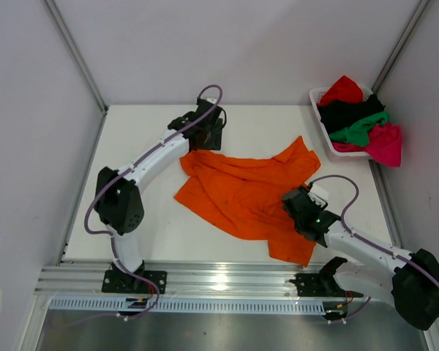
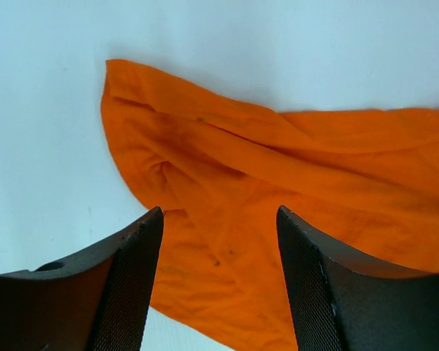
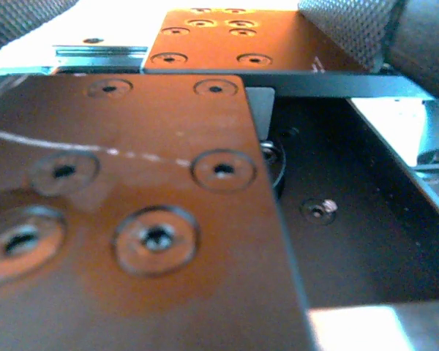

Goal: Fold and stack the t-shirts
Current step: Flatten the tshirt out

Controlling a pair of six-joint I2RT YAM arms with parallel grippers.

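**Orange shirt out but rumpled: flattening comes before folding**

The left gripper (image 2: 219, 216) is released. Its two dark fingers (image 2: 135, 278) stand well apart and hold nothing, hovering over a rounded corner of the orange t-shirt (image 1: 245, 186). The right gripper (image 1: 298, 208) sits at the opposite side of that shirt. Its wrist camera shows only blurred metal plates, so I cannot tell whether it is parted or clamped on cloth.

Taking the white basket (image 1: 316, 95) as the landmark, the orange t-shirt lies on the table (image 1: 278, 124) to the left of the basket and nearer the arm bases. One pointed lobe reaches up towards the basket without touching it. The left gripper is level with the basket and well to its left. The right gripper is well nearer the bases than the basket, slightly to its left.

The shirt is creased and doubled over. Its longest stretch seems to run diagonally from the corner under the left gripper down to the flap beside the right gripper. I cannot make out which end is the collar and which the hem.

I judge the step in hand to be spreading the first shirt. The next move calls for the left fingers to drop and pinch that corner, then for both arms to draw the cloth taut along the diagonal.

The red t-shirt (image 1: 342, 89), black t-shirt (image 1: 344, 113), green t-shirt (image 1: 362, 128) and magenta-pink t-shirt (image 1: 386, 142) are heaped in the basket.
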